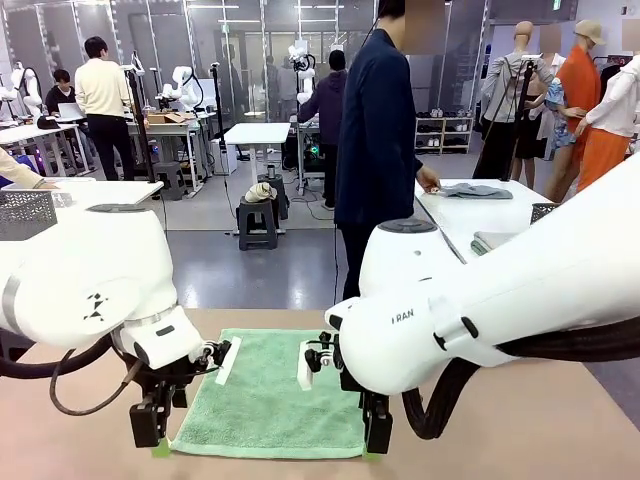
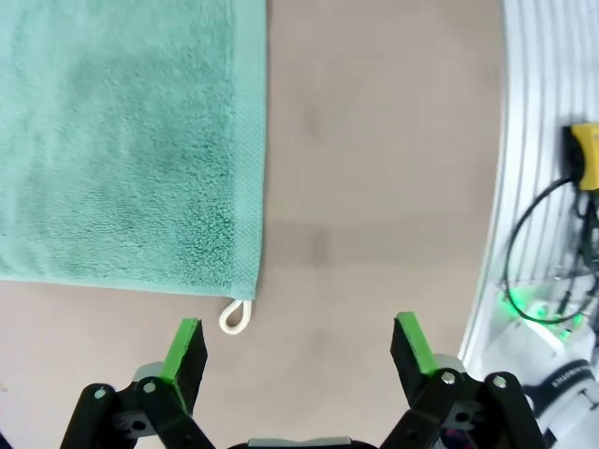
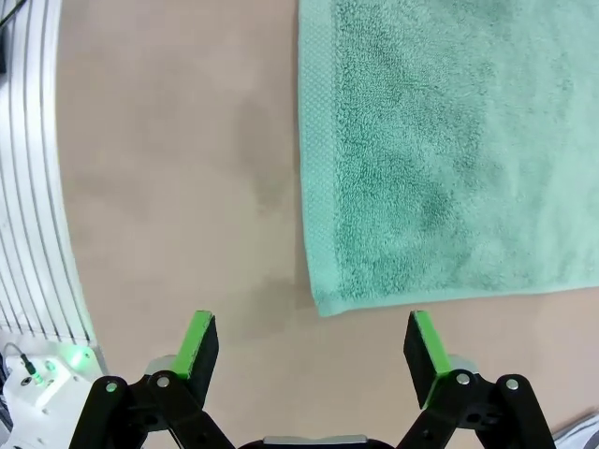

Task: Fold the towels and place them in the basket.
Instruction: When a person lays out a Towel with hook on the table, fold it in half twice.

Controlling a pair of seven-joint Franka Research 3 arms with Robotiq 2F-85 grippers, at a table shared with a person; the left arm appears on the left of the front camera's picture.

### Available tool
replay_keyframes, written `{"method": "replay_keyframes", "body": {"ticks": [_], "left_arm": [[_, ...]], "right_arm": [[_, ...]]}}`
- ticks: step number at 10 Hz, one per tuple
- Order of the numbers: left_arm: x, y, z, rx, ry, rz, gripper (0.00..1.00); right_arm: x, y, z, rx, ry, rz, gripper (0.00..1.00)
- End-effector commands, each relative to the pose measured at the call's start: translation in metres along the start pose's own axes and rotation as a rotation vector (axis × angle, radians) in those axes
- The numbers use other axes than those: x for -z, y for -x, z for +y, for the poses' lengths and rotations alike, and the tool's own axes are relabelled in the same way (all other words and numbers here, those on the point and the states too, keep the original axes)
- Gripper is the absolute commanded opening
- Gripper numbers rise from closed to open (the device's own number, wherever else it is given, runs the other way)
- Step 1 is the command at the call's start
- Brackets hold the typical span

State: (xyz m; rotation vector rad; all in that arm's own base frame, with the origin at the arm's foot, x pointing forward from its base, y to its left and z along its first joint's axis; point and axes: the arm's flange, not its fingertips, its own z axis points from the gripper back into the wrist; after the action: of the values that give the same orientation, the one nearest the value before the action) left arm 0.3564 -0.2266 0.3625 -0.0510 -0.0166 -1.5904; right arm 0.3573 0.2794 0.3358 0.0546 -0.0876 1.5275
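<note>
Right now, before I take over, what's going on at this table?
A green towel lies flat and unfolded on the table. Both arms are poised at its near edge. The left gripper hangs open just off the corner with the white loop, and the right gripper is open at the other near corner. Neither holds any cloth, so folding hasn't begun. The person stands at the far side, turned toward another table.
</note>
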Motion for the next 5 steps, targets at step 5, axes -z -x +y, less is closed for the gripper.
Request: {"method": "replay_keyframes", "body": {"ticks": [5], "left_arm": [[0.037, 0.011, 0.015, 0.023, -0.073, -0.018, 1.00]], "right_arm": [[0.040, -0.002, -0.025, -0.006, 0.009, 0.058, 1.00]]}}
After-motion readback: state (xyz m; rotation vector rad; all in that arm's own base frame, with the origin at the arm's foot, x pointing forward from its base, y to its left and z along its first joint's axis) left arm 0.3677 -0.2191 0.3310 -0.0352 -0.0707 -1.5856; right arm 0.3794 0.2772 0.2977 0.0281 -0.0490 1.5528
